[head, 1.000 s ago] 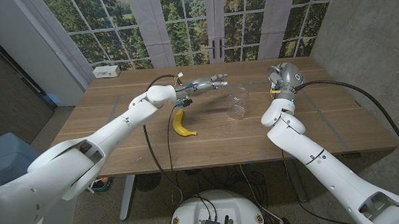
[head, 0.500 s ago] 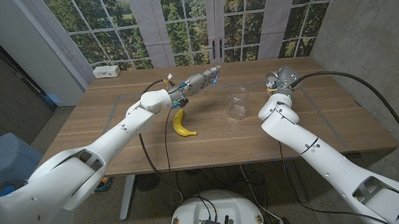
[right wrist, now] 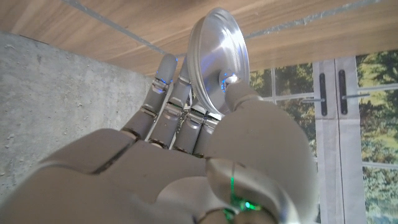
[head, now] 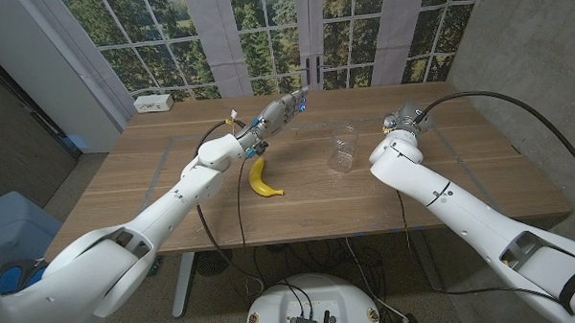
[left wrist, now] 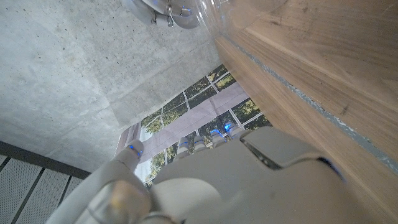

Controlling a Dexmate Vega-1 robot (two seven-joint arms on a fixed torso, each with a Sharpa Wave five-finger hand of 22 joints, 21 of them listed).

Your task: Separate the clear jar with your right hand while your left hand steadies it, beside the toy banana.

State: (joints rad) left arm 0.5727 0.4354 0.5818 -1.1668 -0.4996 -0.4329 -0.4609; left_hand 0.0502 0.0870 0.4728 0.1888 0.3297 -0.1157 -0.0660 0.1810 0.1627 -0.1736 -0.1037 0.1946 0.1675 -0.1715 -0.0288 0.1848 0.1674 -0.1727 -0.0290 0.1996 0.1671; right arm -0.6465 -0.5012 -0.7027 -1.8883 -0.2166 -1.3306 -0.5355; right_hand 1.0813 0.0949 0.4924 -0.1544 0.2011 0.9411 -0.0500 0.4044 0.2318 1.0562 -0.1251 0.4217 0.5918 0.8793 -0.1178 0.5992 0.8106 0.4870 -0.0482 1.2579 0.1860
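Jar (head: 343,148) stands lidless; right robot hand (right wrist: 186,134) grips its lid (right wrist: 219,59).

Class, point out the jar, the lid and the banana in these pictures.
jar (head: 343,149), head view, on its clear side wall.
lid (right wrist: 218,51), right wrist view, on its metal face.
banana (head: 260,178), head view, on its middle.

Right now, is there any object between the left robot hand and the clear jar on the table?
Nothing visible. The left robot hand is raised behind the toy banana, and only bare table separates it from the clear jar. The right robot hand holds the metal lid.
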